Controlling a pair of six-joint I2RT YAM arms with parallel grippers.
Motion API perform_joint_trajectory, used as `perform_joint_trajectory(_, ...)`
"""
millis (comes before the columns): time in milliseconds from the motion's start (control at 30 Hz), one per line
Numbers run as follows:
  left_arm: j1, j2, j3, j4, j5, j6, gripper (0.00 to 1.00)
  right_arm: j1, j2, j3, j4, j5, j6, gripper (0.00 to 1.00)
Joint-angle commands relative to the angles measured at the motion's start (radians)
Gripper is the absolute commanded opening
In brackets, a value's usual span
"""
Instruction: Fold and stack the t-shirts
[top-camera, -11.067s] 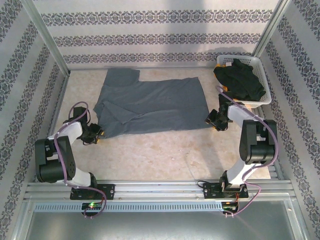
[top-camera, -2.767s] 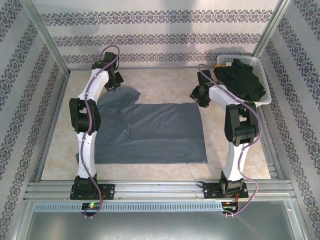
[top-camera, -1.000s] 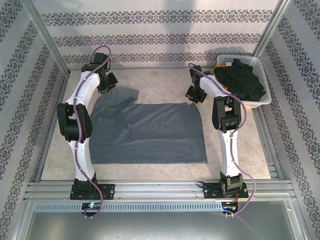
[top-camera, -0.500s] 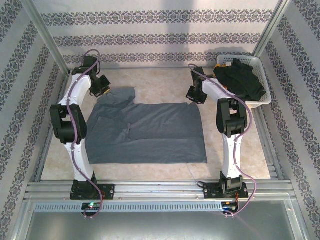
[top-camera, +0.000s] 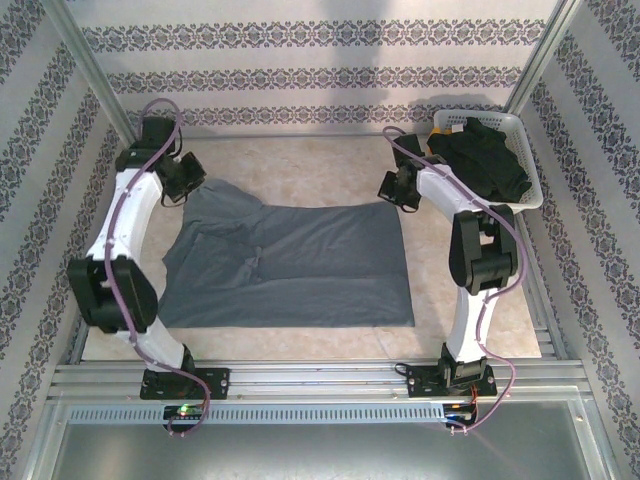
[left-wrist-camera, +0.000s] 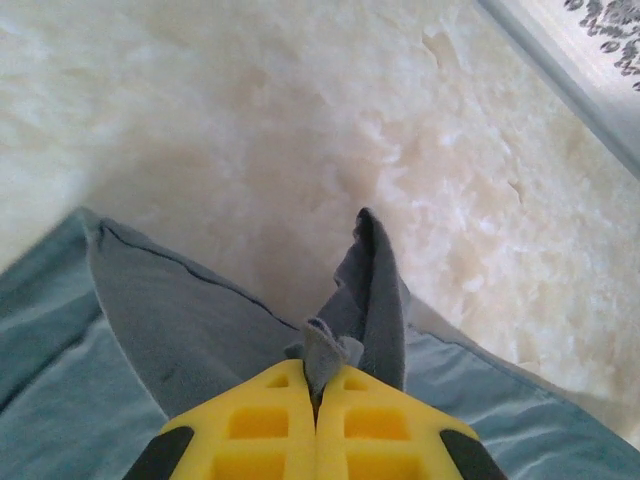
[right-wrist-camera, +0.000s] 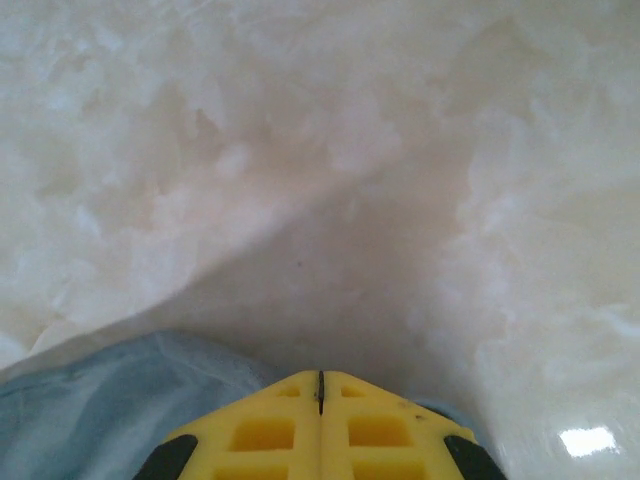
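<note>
Across the middle of the pale marbled table (top-camera: 320, 165) lies the slate blue-grey t-shirt (top-camera: 300, 265), spread wide with its 3 o'clock half smooth and square and its 9 o'clock half creased, a sleeve-like flap drawn out toward 10 o'clock. From above, the left gripper (top-camera: 188, 183) sits at the tip of that flap and the right gripper (top-camera: 397, 190) at the shirt's 2 o'clock corner. Farther toward 2 o'clock, a white lattice basket (top-camera: 530, 165) holds the black t-shirt (top-camera: 480, 155) in a heap. The overhead view is too coarse to show either pincer's grip, but the wrist cameras do. On the left, the yellow fingers (left-wrist-camera: 250, 425) are clenched on a pinch of grey cloth that stands up between them as a narrow ridge, with a hemmed edge running off toward 10 o'clock. On the right, the yellow fingers (right-wrist-camera: 260, 435) are pressed tight together, with blue-grey cloth drawn up to them on both sides, clamped at the corner, and bare table beyond.
</note>
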Motion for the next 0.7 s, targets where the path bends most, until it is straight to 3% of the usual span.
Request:
perform_joint_trajectory(0,-0.002,-0.129,-0.091,-0.049,-0.115,0.05,0.0,0.008,-0.086,-0.061,0.012,-0.013,-0.018,0.0)
perform_joint_trajectory(400,-0.001,-0.509,-0.453,-0.115,-0.307,0.013,0.0,0.026,-0.32,-0.397,0.033,-0.012,-0.011,0.0)
perform_joint_trajectory(667,-0.001,-0.705,-0.655,-0.156,-0.38,-0.079,0.0,0.025,-0.366,-0.513,0.019,-0.018,0.024,0.0)
